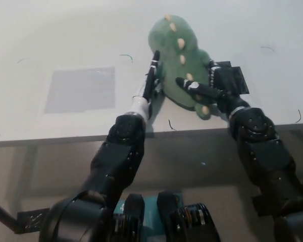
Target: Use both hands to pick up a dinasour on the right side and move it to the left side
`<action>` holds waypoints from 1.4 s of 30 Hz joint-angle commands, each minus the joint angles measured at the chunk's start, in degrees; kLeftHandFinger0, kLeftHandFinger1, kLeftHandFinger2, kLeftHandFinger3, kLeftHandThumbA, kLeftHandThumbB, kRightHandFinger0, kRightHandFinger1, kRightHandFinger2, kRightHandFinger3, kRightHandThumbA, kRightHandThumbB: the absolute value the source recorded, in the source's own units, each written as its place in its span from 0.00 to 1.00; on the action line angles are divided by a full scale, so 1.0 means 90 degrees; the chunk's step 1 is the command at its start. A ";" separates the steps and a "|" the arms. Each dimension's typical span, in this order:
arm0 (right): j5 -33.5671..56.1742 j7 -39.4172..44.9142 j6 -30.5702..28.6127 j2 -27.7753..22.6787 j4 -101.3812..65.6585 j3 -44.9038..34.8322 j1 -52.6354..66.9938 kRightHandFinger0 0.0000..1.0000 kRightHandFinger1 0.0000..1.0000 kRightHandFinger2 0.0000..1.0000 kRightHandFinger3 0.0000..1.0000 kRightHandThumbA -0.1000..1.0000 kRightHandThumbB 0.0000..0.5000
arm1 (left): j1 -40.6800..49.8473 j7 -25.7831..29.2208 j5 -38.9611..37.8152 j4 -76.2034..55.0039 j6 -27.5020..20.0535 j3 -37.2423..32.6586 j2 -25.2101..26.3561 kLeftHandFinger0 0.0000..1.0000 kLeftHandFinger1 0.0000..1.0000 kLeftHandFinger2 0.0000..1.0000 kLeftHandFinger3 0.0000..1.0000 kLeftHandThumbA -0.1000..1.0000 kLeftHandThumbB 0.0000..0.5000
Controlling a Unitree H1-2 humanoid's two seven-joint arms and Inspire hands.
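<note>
A green plush dinosaur (178,58) with cream spikes is squeezed between my two hands over the white table (65,40), right of centre. My left hand (150,78) lies flat against its left flank, fingers stretched along the body. On the other flank my black right hand (204,91) presses in, with one finger across the dinosaur's back. I cannot tell whether the toy rests on the table or hangs just above it.
A black square patch (235,78) lies bare on the table just right of the dinosaur. A grey rectangular patch (81,89) marks the left side. The table's front edge (50,138) runs close below both wrists. Small dark curved marks dot the surface.
</note>
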 commanded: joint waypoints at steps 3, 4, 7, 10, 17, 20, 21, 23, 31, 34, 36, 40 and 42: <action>-0.0257 0.0317 -0.0255 0.0521 -0.0358 0.0445 -0.0202 1.00 1.00 1.00 1.00 1.00 0.26 | 0.0275 0.0188 0.0181 -0.0782 -0.0200 -0.0095 -0.0111 1.00 1.00 1.00 1.00 1.00 0.32; -0.0271 0.0305 -0.0229 0.0571 -0.0397 0.0488 -0.0205 1.00 1.00 1.00 1.00 1.00 0.26 | 0.0368 0.0226 0.0210 -0.0960 -0.0151 -0.0108 -0.0078 1.00 1.00 1.00 1.00 1.00 0.32; -0.0223 0.0365 -0.0101 0.0666 -0.0570 0.0577 -0.0169 1.00 1.00 1.00 1.00 1.00 0.28 | 0.0629 0.0283 0.0216 -0.1481 0.0014 -0.0100 -0.0034 1.00 1.00 1.00 1.00 1.00 0.35; -0.0215 0.0425 0.0071 0.0764 -0.0797 0.0686 -0.0137 1.00 1.00 1.00 1.00 1.00 0.33 | 0.0913 0.0376 0.0243 -0.2107 0.0235 -0.0099 0.0029 1.00 1.00 1.00 1.00 1.00 0.34; -0.0339 0.0481 0.0041 0.0786 -0.0865 0.0984 -0.0289 1.00 1.00 1.00 1.00 1.00 0.42 | 0.1336 0.0496 0.0254 -0.3122 0.0504 -0.0064 0.0122 1.00 1.00 1.00 1.00 1.00 0.29; -0.0302 0.0494 0.0017 0.0891 -0.0795 0.1004 -0.0320 1.00 1.00 1.00 1.00 1.00 0.39 | 0.1490 0.0595 0.0262 -0.3376 0.0616 -0.0013 0.0167 1.00 1.00 1.00 1.00 1.00 0.28; -0.0369 0.0466 -0.0026 0.0966 -0.0694 0.1067 -0.0352 1.00 1.00 1.00 1.00 1.00 0.37 | 0.1608 0.0527 0.0187 -0.3479 0.0459 0.0029 0.0196 1.00 1.00 1.00 1.00 1.00 0.19; -0.0493 0.0407 -0.0022 0.1000 -0.0659 0.1169 -0.0359 1.00 1.00 1.00 1.00 1.00 0.42 | 0.1715 0.0577 0.0224 -0.3617 0.0582 0.0043 0.0220 1.00 1.00 1.00 1.00 1.00 0.22; -0.0479 0.0540 -0.0014 0.1274 -0.0338 0.1276 -0.0466 1.00 1.00 1.00 1.00 1.00 0.35 | 0.2174 0.0442 -0.0134 -0.4242 0.0951 0.0318 0.0299 1.00 1.00 1.00 1.00 1.00 0.38; -0.0542 0.0539 -0.0128 0.1387 -0.0130 0.1310 -0.0521 1.00 1.00 1.00 1.00 1.00 0.37 | 0.2341 0.0405 -0.0188 -0.4384 0.0962 0.0392 0.0350 1.00 1.00 1.00 1.00 1.00 0.43; -0.0545 0.0630 -0.0255 0.1386 -0.0079 0.1325 -0.0452 1.00 1.00 1.00 1.00 1.00 0.36 | 0.2430 0.0432 -0.0159 -0.4340 0.0955 0.0391 0.0339 1.00 1.00 1.00 1.00 1.00 0.45; -0.0597 0.0710 -0.0352 0.1439 0.0071 0.1400 -0.0465 1.00 1.00 1.00 1.00 1.00 0.39 | 0.2606 0.0462 -0.0053 -0.4562 0.1104 0.0336 0.0385 1.00 1.00 1.00 1.00 1.00 0.42; -0.0704 0.0707 -0.0250 0.1515 0.0132 0.1526 -0.0460 1.00 1.00 1.00 1.00 1.00 0.50 | 0.2778 0.0469 -0.0101 -0.4673 0.1031 0.0396 0.0416 1.00 1.00 1.00 1.00 1.00 0.38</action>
